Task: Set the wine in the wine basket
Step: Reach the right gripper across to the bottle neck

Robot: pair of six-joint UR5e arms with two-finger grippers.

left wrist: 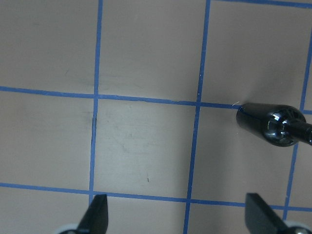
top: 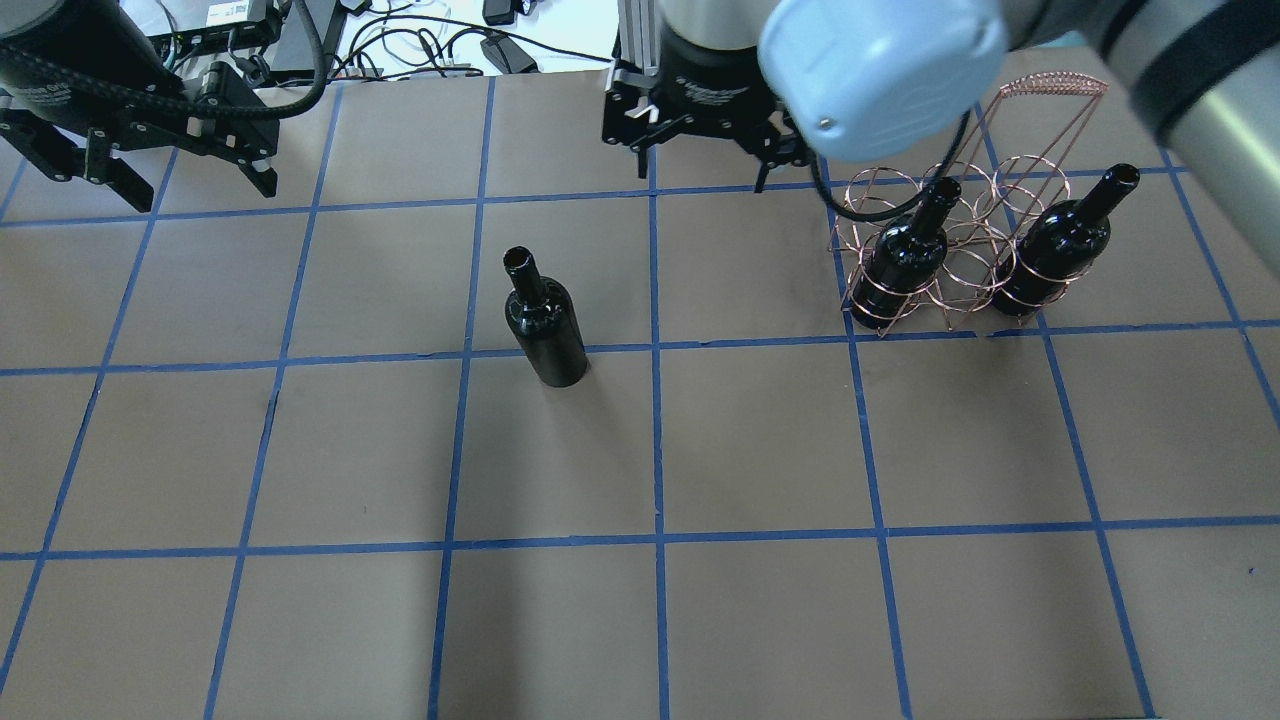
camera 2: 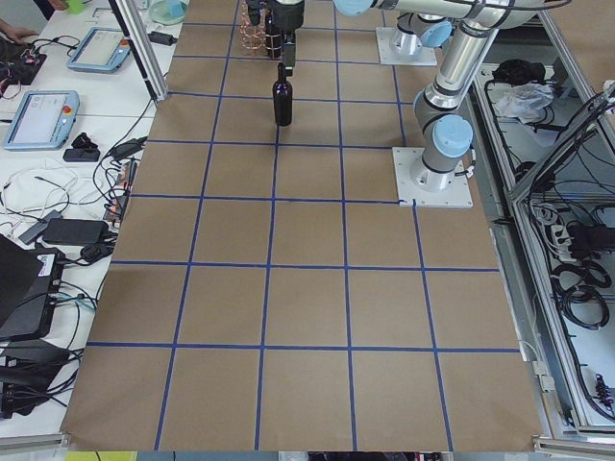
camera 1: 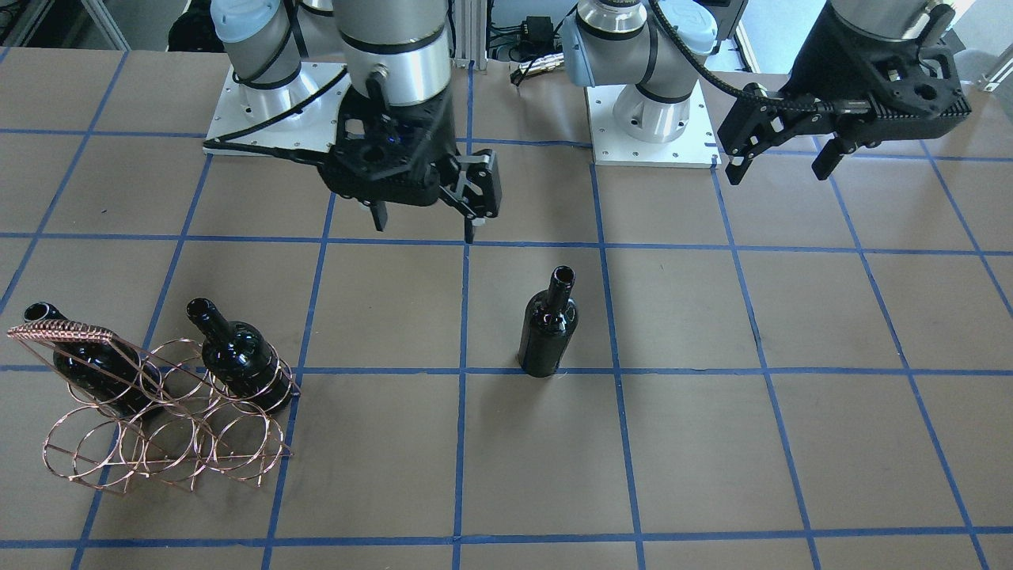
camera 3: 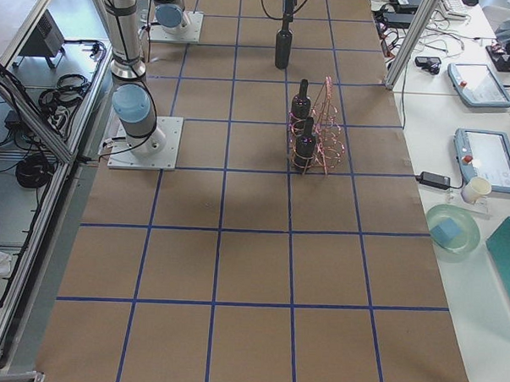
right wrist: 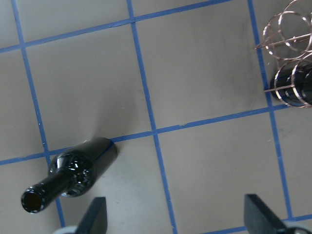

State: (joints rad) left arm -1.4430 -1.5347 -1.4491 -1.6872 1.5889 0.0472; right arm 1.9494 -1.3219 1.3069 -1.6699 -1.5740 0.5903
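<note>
One near-black wine bottle (camera 1: 548, 324) stands upright alone on the table's middle; it also shows in the overhead view (top: 545, 325) and both wrist views (left wrist: 268, 124) (right wrist: 78, 168). The copper wire wine basket (camera 1: 158, 443) (top: 880, 195) stands at the robot's right and holds two alike bottles (top: 900, 260) (top: 1055, 245); one ring between them has nothing in it. My right gripper (camera 1: 425, 231) (top: 700, 178) is open and empty, hovering between the lone bottle and the basket, toward the robot's base. My left gripper (camera 1: 778, 174) (top: 200, 195) is open and empty, high at the left.
The table (top: 700, 450) is brown with a blue tape grid. The two arm base plates (camera 1: 653, 127) sit at the robot's side. Cables and devices lie beyond the table's far edge (top: 420, 50). Side benches hold tablets and cables (camera 2: 43, 115).
</note>
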